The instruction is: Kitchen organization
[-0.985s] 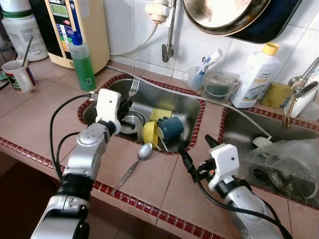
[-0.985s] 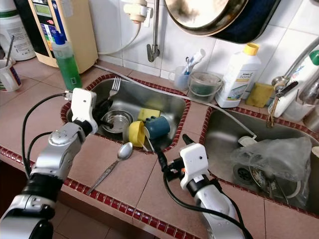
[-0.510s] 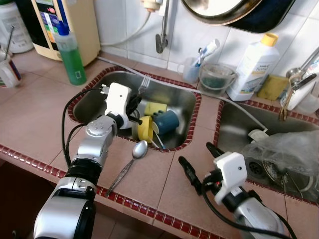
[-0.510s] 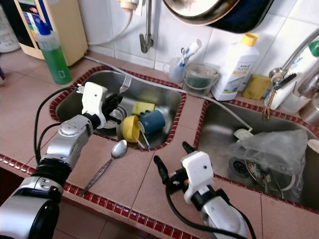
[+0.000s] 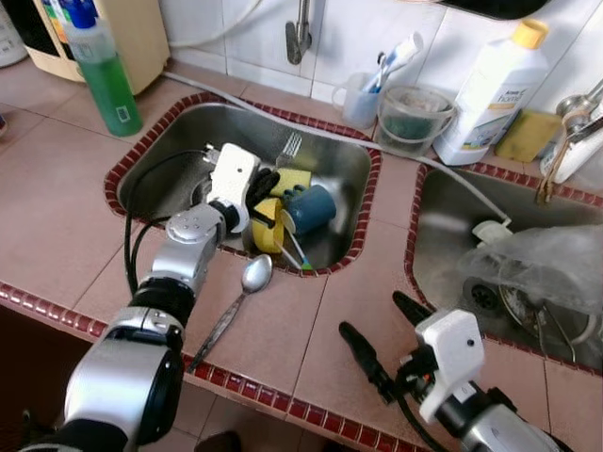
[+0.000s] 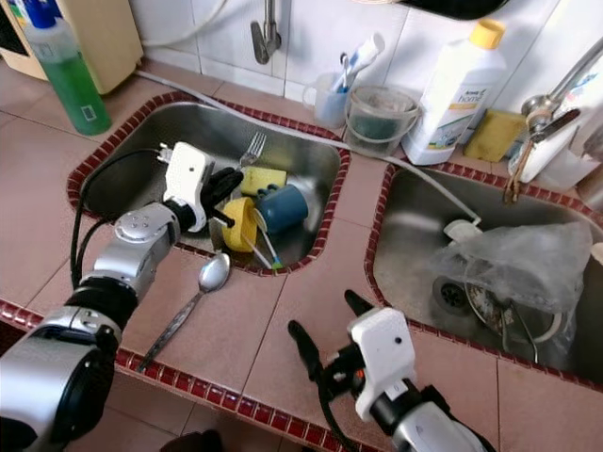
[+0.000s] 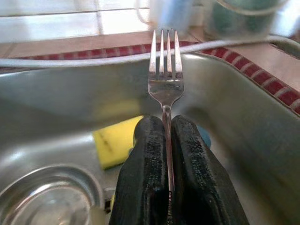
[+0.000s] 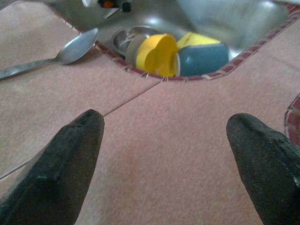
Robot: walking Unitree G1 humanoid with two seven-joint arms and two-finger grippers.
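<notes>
Two grippers are in view over the tiled counter (image 5: 57,217). The left gripper (image 7: 168,140) is clamped on the handle of a fork (image 7: 165,70), tines pointing up toward the back wall of the left sink (image 5: 160,155); a second ago the fork was already held in the gripper, and it now sits closer to the yellow sponge (image 5: 294,179). Since then the left gripper has moved a short way and now sits directly above the yellow cup (image 5: 267,226) and beside the blue cup (image 5: 309,207). The whole scene has shifted because the head camera has tilted down. The right gripper (image 8: 166,154) hovers over bare counter near the front edge, fingers spread wide and empty. A spoon (image 5: 252,278) lies on the counter, bowl at the sink rim.
</notes>
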